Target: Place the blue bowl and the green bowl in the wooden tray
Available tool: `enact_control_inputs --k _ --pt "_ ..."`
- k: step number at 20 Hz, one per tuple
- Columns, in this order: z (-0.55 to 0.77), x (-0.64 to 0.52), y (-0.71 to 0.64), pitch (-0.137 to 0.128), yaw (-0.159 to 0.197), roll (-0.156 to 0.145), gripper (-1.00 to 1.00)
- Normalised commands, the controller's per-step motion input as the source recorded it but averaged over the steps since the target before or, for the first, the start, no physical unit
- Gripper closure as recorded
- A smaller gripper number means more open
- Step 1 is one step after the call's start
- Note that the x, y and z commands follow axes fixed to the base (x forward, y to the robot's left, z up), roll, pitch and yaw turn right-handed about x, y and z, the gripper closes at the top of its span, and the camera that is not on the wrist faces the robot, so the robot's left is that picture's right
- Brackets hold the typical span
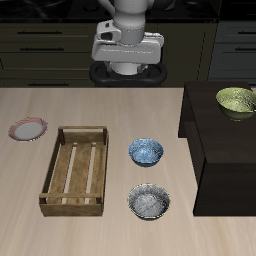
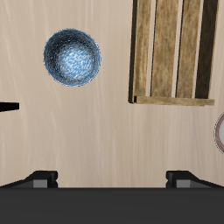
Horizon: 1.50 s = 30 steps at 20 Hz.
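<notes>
Arm sits high at the back of the surface (image 1: 100,130), its gripper (image 1: 127,66) well above everything and holding nothing. In the wrist view only two dark finger (image 2: 41,179) tips show, set wide apart: fingers released, with bare wood grain between them.

Blue bowl (image 1: 146,152) rests upright on the surface, just beside the tray (image 1: 76,170) near its back end, apart from it. The wrist view shows the same bowl (image 2: 73,58) from above, mottled inside, with a strip of surface between it and the tray's (image 2: 175,52) corner.

Green bowl (image 1: 237,101) stands on a dark raised block (image 1: 225,150) at the side of the surface, well apart from the tray, on the far side of the blue bowl from it.

Tray lies lengthwise front to back, slatted bottom bare.

A grey speckled bowl (image 1: 149,202) sits nearer the front edge, in line with the blue bowl, beside the tray's front end. A pink-rimmed plate (image 1: 27,129) lies on the tray's other side, farther back; its edge (image 2: 220,131) just shows in the wrist view.
</notes>
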Motion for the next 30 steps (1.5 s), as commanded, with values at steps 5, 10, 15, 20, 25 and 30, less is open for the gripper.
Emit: enact_control_inputs --k 5,10,15,20,25,30 --pt "-0.04 0.24 0.09 -0.012 0.012 -0.003 -1.0" --pt "-0.11 0.25 0.12 0.006 0.01 0.006 -1.0" --pt "-0.08 0.26 0.07 0.003 0.008 -0.004 -1.0" --pt "-0.15 0.28 0.06 -0.003 -0.003 0.005 -1.0" --pt "-0.2 0.19 0.04 0.012 0.007 -0.012 -1.0" --pt "-0.18 0.13 -0.01 0.008 -0.003 -0.012 -1.0"
